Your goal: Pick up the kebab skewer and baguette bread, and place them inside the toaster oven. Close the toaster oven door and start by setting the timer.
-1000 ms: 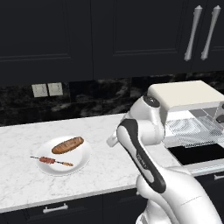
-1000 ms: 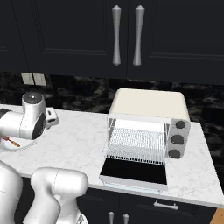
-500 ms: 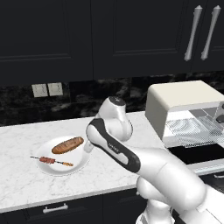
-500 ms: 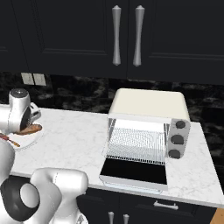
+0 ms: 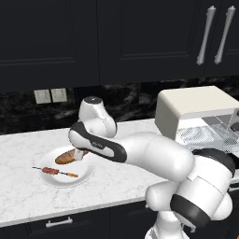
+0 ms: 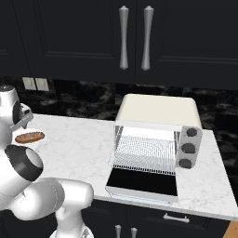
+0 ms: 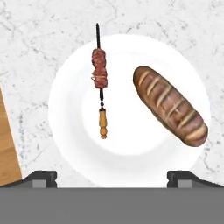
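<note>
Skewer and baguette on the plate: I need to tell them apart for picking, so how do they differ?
The kebab skewer is a thin dark stick with red-brown meat and a tan handle; the baguette bread is a thick golden-brown loaf with pale scores. In the hand view the skewer lies straight up-down, the baguette diagonal. Both lie flat, apart, on the white plate.

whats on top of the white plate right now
On the white plate lie the kebab skewer and the baguette bread, side by side and apart. In the left base view the arm covers one end of the loaf.
</note>
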Available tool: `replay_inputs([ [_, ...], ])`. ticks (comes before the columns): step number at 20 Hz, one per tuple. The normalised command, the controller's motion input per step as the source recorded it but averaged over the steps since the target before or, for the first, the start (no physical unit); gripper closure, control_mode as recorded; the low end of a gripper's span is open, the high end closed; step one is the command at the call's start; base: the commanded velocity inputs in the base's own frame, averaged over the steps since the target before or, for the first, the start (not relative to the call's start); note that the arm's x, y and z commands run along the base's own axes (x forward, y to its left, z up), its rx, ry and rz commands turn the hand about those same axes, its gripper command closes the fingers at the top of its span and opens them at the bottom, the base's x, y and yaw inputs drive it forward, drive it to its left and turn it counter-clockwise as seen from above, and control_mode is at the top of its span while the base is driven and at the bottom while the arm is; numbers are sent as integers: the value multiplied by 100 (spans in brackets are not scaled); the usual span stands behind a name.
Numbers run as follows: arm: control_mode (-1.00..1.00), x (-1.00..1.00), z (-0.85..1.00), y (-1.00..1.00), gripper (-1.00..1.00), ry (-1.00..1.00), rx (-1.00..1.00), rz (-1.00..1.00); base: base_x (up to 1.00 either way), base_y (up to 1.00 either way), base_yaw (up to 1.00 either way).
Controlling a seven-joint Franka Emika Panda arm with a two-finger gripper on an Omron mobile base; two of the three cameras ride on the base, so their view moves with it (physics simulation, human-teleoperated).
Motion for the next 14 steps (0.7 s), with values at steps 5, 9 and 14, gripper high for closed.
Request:
replay_inputs([
  [5,-100,20,-18,6,-100,0,-10,15,0,0,0],
  [9,-100,41,-38,0,-100,0,-1,32,0,0,0],
  [14,-100,40,-45,0,-100,0,0,37,0,0,0],
])
